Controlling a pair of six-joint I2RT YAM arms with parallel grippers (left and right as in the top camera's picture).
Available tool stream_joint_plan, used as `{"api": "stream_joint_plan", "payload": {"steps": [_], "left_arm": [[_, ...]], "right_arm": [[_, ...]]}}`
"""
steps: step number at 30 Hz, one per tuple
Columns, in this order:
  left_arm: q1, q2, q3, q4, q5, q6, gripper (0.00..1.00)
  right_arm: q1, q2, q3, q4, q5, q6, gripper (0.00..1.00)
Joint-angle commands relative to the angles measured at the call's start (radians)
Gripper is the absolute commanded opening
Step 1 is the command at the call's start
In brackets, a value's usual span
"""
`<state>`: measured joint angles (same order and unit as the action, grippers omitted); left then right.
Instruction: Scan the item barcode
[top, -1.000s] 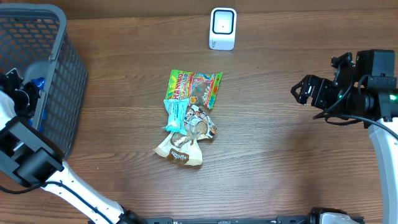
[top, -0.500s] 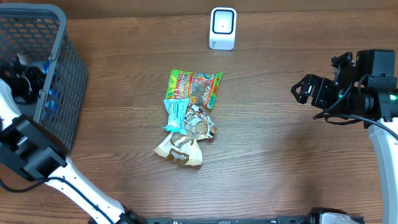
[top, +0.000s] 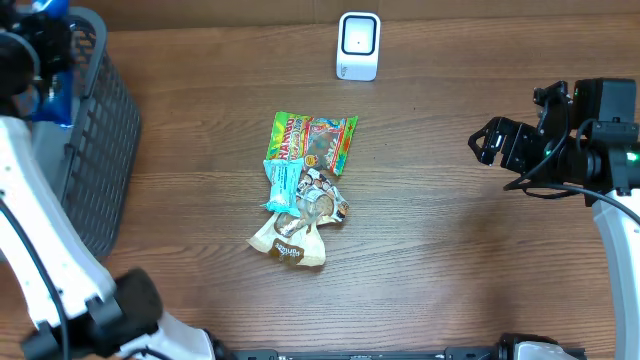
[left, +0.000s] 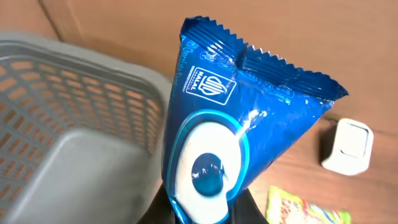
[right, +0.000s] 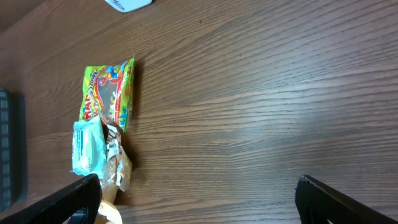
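Observation:
A blue snack packet with a white oval print fills the left wrist view. My left gripper is shut on its lower end, and the sealed serrated edge points up. No barcode shows on this face. From overhead, the left gripper hangs above the far rim of the grey basket, with the blue packet showing beside it. The white scanner stands at the table's back edge, well right of the packet. My right gripper stands open over bare wood at the right.
A pile of packets lies mid-table: a green gummy bag, a teal wrapper and a tan packet. The grey basket sits below and left of the held packet. The scanner shows at the right of that view.
The left arm has risen out of the basket with the blue packet, moving toward the table's back-left corner. The right arm has not moved.

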<state>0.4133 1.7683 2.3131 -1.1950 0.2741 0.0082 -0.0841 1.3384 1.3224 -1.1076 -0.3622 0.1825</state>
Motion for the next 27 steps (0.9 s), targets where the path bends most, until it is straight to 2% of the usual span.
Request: {"api": "stream_joint_plan", "payload": {"steps": [1, 8, 14, 18, 27], "left_arm": [[-0.072, -0.030, 0.006, -0.051, -0.121, 0.022, 0.04], [-0.237, -0.024, 0.005, -0.283, -0.176, 0.021, 0.04], [-0.312, -0.024, -0.003, -0.368, -0.082, -0.008, 0.04], [-0.378, -0.023, -0.063, -0.365, -0.082, -0.021, 0.04], [-0.474, -0.023, -0.373, -0.182, -0.076, -0.287, 0.04]], "right_arm": [[0.005, -0.001, 0.026, 0.007, 0.002, 0.000, 1.00], [0.005, -0.001, 0.026, 0.014, 0.002, 0.000, 1.00], [0.005, -0.001, 0.026, 0.030, 0.002, 0.000, 1.00], [0.005, -0.001, 0.026, 0.026, 0.002, 0.000, 1.00], [0.005, -0.001, 0.026, 0.021, 0.002, 0.000, 1.00]]}}
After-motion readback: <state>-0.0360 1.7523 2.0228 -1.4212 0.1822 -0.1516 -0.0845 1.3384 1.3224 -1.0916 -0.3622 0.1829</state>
